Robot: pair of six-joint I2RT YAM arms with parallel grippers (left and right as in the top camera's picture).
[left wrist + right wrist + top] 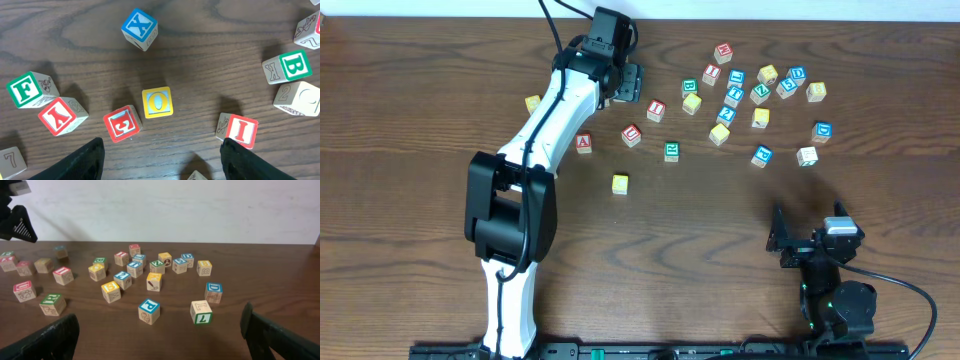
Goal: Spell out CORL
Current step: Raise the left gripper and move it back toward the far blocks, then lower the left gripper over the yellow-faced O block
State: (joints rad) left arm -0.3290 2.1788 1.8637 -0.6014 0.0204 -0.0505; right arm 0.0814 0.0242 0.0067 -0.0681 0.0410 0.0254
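The O cube (157,102) is found on the desk (215,75) toward its far edge, straight ahead of the left claw (161,144) and centred on its gap. The claw is released, with nothing grasped.

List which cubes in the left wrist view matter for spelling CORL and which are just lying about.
For the job:
yellow O cube; left end effector, open, facing it. C, R and L cubes cannot be told here.

Lying about:
blue X cube, green F cube, red E cube, red I cube, green B cube.
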